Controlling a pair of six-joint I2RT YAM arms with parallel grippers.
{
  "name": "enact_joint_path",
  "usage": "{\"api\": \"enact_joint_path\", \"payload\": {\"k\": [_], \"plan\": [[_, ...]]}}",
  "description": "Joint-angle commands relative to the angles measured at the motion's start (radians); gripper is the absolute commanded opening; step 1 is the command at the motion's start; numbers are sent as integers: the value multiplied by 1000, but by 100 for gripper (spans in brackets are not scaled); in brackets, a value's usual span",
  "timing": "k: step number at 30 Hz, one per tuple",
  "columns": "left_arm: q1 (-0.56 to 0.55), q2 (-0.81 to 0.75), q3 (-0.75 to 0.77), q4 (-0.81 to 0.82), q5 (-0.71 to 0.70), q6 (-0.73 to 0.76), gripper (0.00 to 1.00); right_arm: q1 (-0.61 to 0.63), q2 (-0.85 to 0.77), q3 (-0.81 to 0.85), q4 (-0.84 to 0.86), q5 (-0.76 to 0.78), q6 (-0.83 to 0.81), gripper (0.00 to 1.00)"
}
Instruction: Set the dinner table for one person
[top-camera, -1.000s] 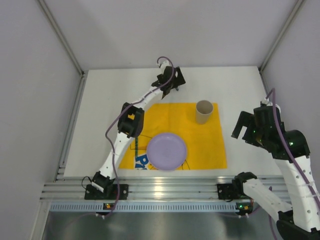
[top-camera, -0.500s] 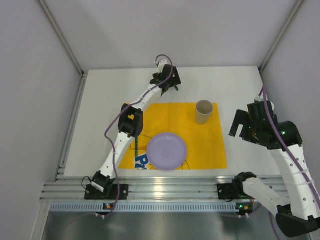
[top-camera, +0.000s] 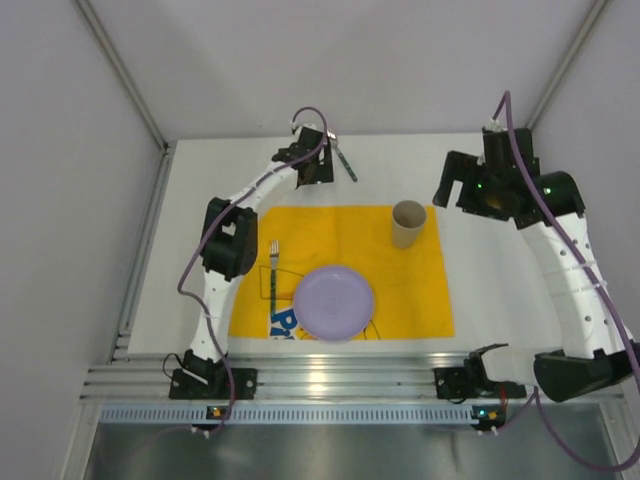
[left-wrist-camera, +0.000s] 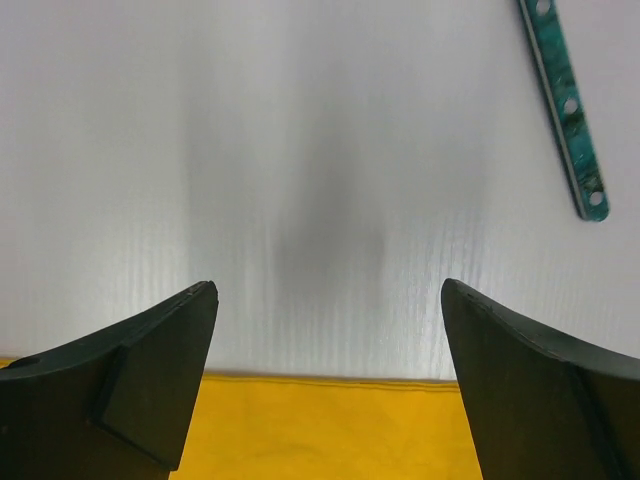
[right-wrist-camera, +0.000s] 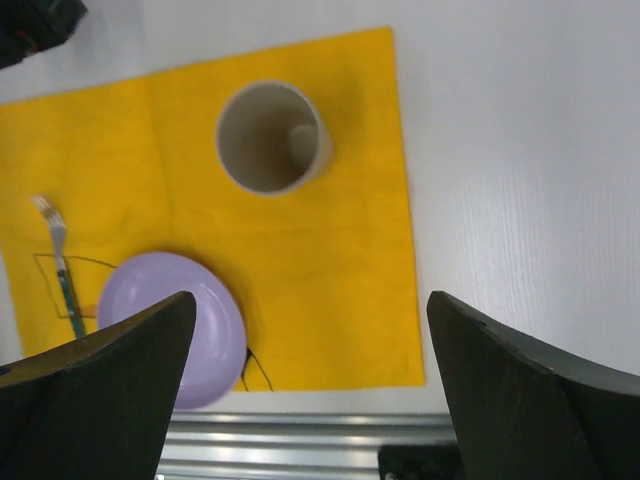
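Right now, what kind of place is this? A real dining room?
Probably a robot test booth, not a home: plain pale walls box in a flat white tabletop, two white robot arms stand on a silver aluminium rail, and a yellow cloth placemat holds one lilac plate.

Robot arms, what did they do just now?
The left gripper slid left, off the teal-handled flat utensil lying on the white tabletop; its arm uncovered the silver-tined fork. The right gripper swung toward the far edge. Both are open. The yellow cloth placemat, lilac round plate and beige paper cup stayed put.
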Motion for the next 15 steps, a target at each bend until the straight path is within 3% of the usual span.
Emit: {"api": "enact_joint_path", "payload": {"k": [1, 5, 9, 11, 15], "plan": [[37, -160, 78, 1, 44, 16, 99, -4, 122, 162, 179, -113, -35, 100], [50, -314, -39, -53, 92, -20, 99, 31, 475, 425, 236, -280, -45, 100], [82, -499, -236, -42, 167, -29, 99, 71, 830, 847, 213, -380, -33, 100], [111, -595, -343, -53, 208, -40, 99, 78, 979, 915, 287, -445, 11, 100], [160, -749, -538, -56, 262, -41, 99, 116, 1120, 875, 515, -469, 105, 100]]}}
